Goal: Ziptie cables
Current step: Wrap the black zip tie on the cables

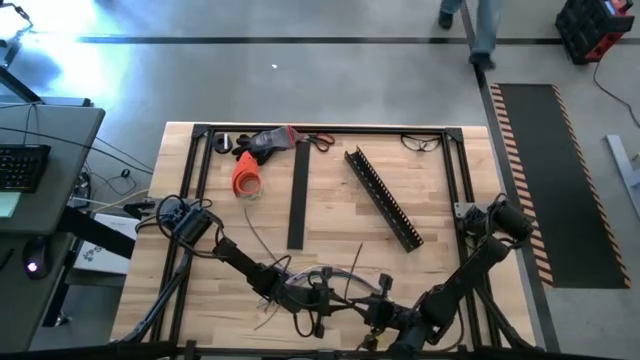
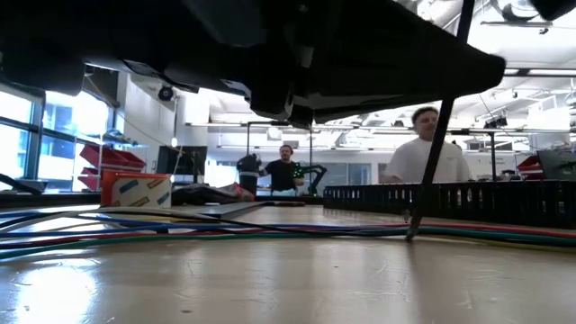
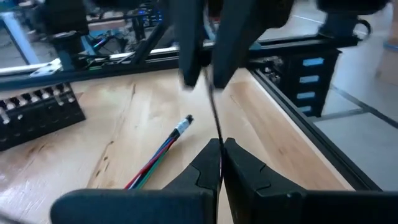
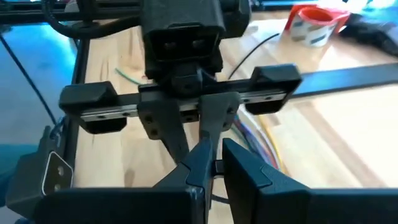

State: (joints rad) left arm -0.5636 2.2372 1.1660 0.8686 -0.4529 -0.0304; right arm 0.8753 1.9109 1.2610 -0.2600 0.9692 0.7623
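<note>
The cables [image 3: 158,155], a bunch of thin coloured wires, lie on the wooden table near its front edge [image 1: 300,285]; their bound end [image 3: 186,121] rests on the wood. A thin black zip tie [image 3: 214,115] stands clear of the table between my two grippers. My left gripper [image 3: 221,155] is shut on its lower part. My right gripper [image 4: 214,163], facing the left one, is shut on its upper part [image 3: 208,81]. Both meet just beside the cables [image 4: 255,134]. In the low view a thin dark strip [image 2: 436,135] slants up from the table by the cables [image 2: 225,232]. My left gripper pinches the zip tie's lower part [image 3: 219,144] between its two fingertips, coming nearly level from the table's left. The tie rises out of the fingers toward the other gripper. My right gripper pinches the tie's upper part [image 3: 209,84] at its fingertips [image 3: 189,68], slanting down from the right.
A long black slotted channel [image 1: 385,198] lies at the back right and a flat black strip [image 1: 297,200] at centre. An orange tape dispenser, dark gloves [image 1: 262,143], red-handled scissors [image 1: 318,140] and glasses [image 1: 420,142] sit along the far edge. People [image 2: 423,144] stand beyond the table.
</note>
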